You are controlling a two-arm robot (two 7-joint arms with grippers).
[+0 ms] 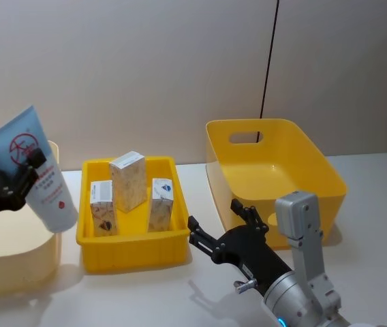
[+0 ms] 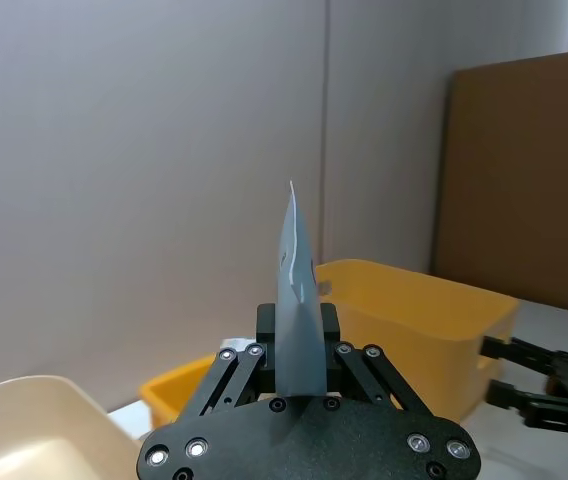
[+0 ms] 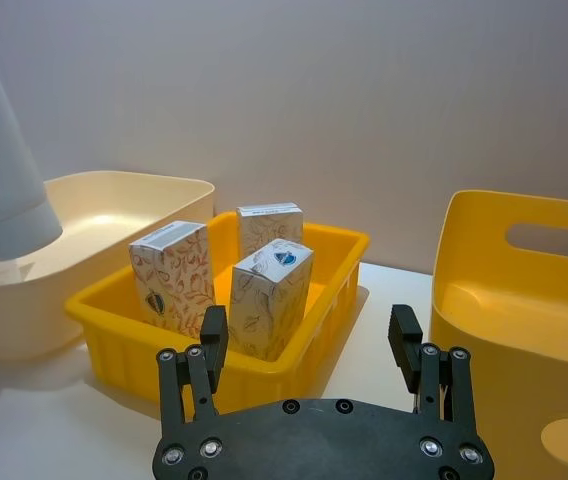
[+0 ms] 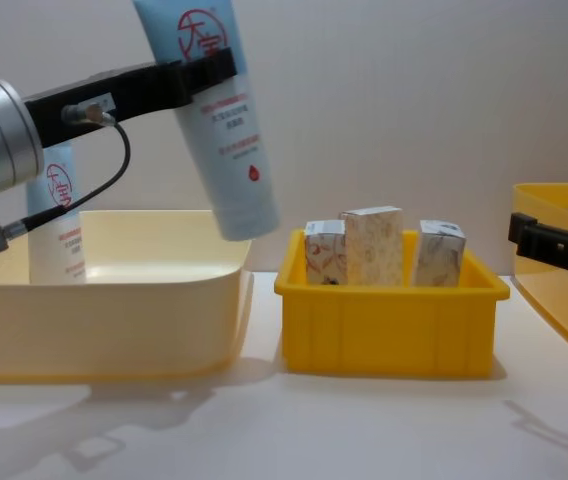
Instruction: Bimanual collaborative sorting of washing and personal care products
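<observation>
The left claw [image 1: 33,165] is clamped on a light-blue squeeze tube [image 1: 35,176], gripping it across the upper body just below the red circle logo, and holds it in the air above the cream bin [image 1: 18,267] at the robot's left. The tube's long axis is tilted: the flat crimped end points up and to the left, and the round lower end hangs down to the right. In the chest view that lower end sits about level with the bin's rim, close to the wall nearest the yellow tray [image 1: 133,253], and the tube has just been lifted out of the bin. A second tube [image 4: 56,226] stands upright in the far left of the cream bin, well apart from the held one. The right claw [image 1: 224,225] hovers low over the white bench [image 1: 146,294] with its fingers spread wide and nothing between them, between the yellow tray and the deep yellow handled bin [image 1: 283,140]. Three marbled cartons [image 1: 127,180] stand upright in the tray, ahead and to the left of this claw, and the rightmost carton [image 1: 161,203] is closest to it. The right arm is much the nearer one to the cartons and looks best placed to take one next.
</observation>
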